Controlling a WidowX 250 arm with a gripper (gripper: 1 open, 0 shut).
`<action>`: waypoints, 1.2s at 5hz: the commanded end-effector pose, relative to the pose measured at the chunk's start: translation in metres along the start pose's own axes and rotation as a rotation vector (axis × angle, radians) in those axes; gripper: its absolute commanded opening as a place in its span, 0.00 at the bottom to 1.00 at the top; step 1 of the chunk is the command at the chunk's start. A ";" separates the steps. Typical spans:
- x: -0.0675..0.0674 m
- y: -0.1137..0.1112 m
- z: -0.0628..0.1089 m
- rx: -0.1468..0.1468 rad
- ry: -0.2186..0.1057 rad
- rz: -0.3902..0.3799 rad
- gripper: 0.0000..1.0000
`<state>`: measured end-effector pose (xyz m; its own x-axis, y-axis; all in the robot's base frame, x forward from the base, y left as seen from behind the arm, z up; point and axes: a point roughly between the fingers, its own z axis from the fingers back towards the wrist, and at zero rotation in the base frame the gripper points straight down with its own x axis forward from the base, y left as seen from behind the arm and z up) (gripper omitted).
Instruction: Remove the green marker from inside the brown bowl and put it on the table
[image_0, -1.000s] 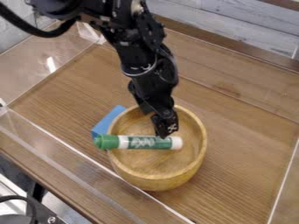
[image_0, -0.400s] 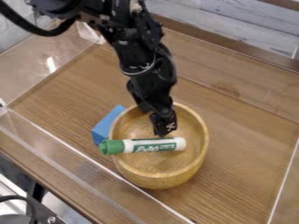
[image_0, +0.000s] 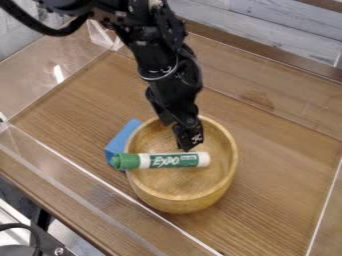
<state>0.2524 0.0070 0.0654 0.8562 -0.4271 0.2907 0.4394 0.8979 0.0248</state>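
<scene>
Marker, green cap and white barrel with green lettering, is found at the bowl, its barrel over the bowl's hollow and its capped end crossing the rim on the left of the view. Whether the cap bears on the rim or sits just above it cannot be determined.

Edges and clearance: the table shows bare wood to the right of the bowl and beyond it, with broad room on both sides. On the bowl's left, room is tighter. A blue block sits just beside the bowl there, near the cap; contact between block and cap cannot be confirmed. Farther left and toward the viewer from the bowl, a clear wall runs slantwise along the table's edge. Within the bowl, bare wood is visible on the viewer's side of the marker, down to the near rim. The far part of the bowl is partly covered by the arm.

Orientation: the marker's long axis runs across the view, close to level, spanning much of the bowl's width. The cap points left, out past the rim; the opposite end points right, inside the rim.

Claw: fingers spread, pinching nothing, positioned at the bowl's far side, beyond the marker and apart from it.
</scene>
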 end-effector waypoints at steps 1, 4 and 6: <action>0.009 0.005 0.007 0.023 -0.039 0.003 1.00; 0.007 0.001 0.001 0.015 -0.038 0.012 1.00; 0.006 0.000 -0.002 0.012 -0.038 0.020 1.00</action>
<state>0.2523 0.0042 0.0583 0.8654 -0.4008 0.3007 0.4167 0.9090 0.0122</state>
